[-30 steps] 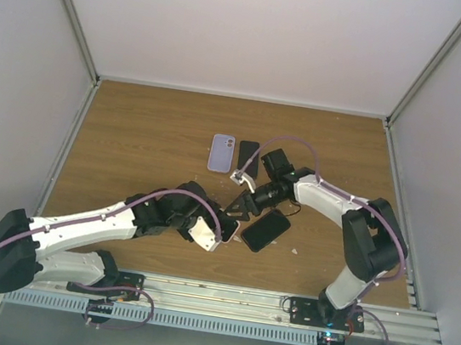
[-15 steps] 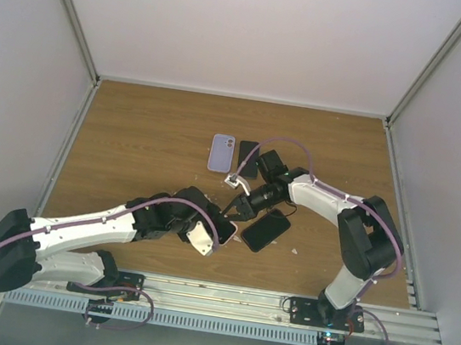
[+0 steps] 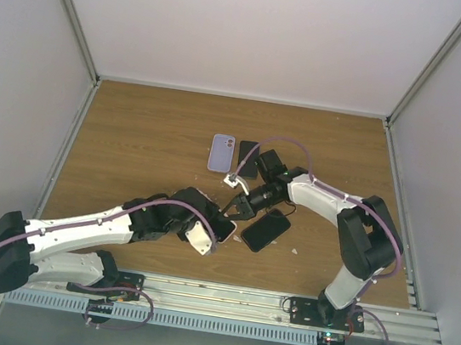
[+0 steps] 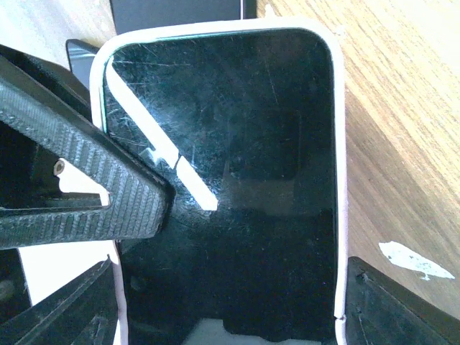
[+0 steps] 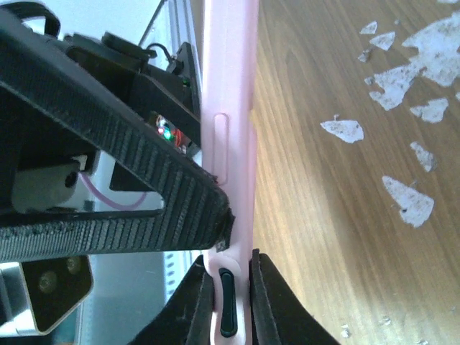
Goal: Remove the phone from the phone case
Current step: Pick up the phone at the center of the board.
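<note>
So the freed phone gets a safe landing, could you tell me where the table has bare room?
The widest bare wood lies between the lilac phone and the left wall; another patch sits in the far right corner, behind the right arm. The centre is crowded: loose phones beside the pink-cased phone.

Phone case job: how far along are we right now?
Done: the left gripper holds the pink case across its width. In hand: the right gripper pinches one long edge of it. Left: the phone sits fully inside, with the rim showing along its screen edges in the left wrist view, so peeling the case back and lifting the phone out remain.
</note>
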{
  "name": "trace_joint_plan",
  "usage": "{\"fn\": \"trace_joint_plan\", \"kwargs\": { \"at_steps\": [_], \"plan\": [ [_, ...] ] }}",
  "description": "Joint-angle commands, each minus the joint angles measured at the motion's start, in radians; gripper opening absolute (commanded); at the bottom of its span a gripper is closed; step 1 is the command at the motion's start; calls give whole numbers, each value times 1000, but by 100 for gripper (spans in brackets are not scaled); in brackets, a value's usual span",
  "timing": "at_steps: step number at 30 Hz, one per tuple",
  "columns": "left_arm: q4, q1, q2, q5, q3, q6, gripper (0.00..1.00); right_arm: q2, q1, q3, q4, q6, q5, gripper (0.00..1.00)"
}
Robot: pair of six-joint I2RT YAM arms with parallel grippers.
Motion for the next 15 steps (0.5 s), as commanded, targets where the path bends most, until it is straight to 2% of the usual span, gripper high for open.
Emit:
{"fn": "trace_joint_plan", "kwargs": {
  "at_steps": [1,2,8,15],
  "plan": [
    [86,-16,-6,-5,42,15,53,8,16,30,-3,-1,-3,4],
    [87,-16,-2,-7,47,9,56,4,16,33,-7,-4,3,1],
    [67,0,-4,-4,81,-58,97,-40,-2,48,-13,-10,9,1],
    [32,59,-31,29,143,-120,99,-78,-114,90,2,8,-41,1]
  ]
}}
